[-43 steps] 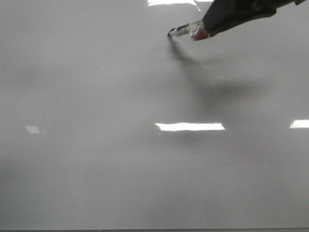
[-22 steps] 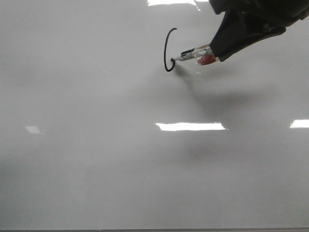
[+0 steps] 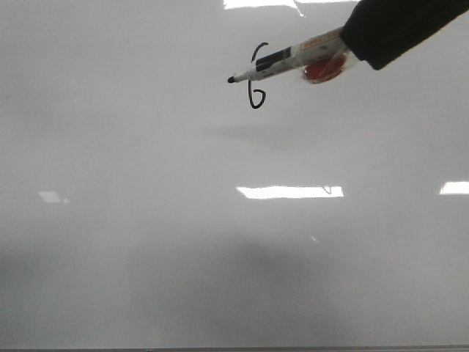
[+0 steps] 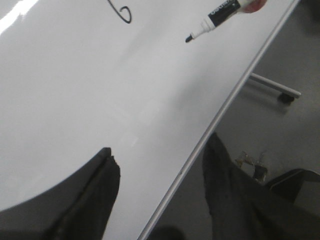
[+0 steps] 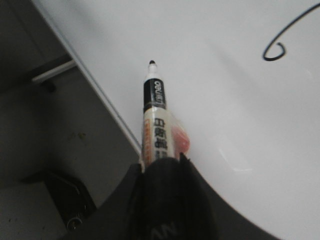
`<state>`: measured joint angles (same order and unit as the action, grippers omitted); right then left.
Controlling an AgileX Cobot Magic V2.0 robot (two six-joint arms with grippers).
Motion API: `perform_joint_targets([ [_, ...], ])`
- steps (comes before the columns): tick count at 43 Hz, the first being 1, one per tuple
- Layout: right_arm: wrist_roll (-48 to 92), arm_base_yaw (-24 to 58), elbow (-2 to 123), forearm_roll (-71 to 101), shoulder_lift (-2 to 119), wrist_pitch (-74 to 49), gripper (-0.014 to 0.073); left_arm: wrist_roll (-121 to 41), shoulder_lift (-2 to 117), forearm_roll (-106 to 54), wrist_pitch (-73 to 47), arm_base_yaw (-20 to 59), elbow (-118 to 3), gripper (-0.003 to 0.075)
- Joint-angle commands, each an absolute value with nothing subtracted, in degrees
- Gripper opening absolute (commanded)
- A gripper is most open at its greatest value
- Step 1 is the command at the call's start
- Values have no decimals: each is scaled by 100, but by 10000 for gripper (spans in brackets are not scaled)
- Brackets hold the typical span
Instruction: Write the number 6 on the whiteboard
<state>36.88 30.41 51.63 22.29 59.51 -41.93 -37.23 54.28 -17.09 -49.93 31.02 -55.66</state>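
Observation:
The whiteboard (image 3: pixel 146 220) fills the front view. On it, at the upper middle, stands the number 6 (image 3: pixel 255 106) in thin black line, with an open loop at its base. A marker (image 3: pixel 286 60) crosses over the digit's upper part, its black tip pointing left. It hangs clear of the board, its shadow lying lower down. My right gripper (image 3: pixel 353 45) is shut on the marker (image 5: pixel 154 120), as the right wrist view shows (image 5: pixel 161 161). My left gripper (image 4: pixel 160 162) stands open and empty over the board's edge (image 4: pixel 225 105). The left wrist view also catches the digit's loop (image 4: pixel 124 15).
Bright light reflections (image 3: pixel 288 192) lie on the board. Beyond the board's metal edge is dark floor with a stand leg and caster (image 4: pixel 277 90), also seen as a pale bar (image 5: pixel 52 71) in the right wrist view.
The marker drew the long curve downward, then curled round at the base, leaving the loop open. It has now lifted off the board, with its tip left of the digit.

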Motion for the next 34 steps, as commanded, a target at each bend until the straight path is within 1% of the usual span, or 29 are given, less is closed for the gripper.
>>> perform_joint_targets([
  [1,3963,3251,5303,2273,5626,-4463,-67,-3907,5645,-1908,-4812,3519,-5895,381],
  [3,3999,3345,5303,2273,5524,-4614,-67,-3979,5784,-1908,-4815,3765,-5971,405],
  [7,4060,3483,5303,2273,5399,-4697,-67,-4232,6085,-1908,-4803,4249,-6167,503],
  [10,4122,3544,5303,2273,5336,-4717,-67,-4400,6318,-1908,-4803,4547,-6302,535],
  [15,4162,3586,5303,2312,5337,-4731,-67,-4632,6750,-1936,-4792,4965,-6510,534],
  [20,4162,3586,5303,2319,5336,-4733,-67,-4652,7163,-1989,-4767,5180,-6690,534],
  [30,4162,3586,5303,2324,5336,-4733,-67,-4939,7746,-2212,-4541,5253,-6862,529],
  [34,4162,3586,5303,2324,5336,-4733,-67,-5208,7827,-2421,-4480,5253,-6862,501],
])
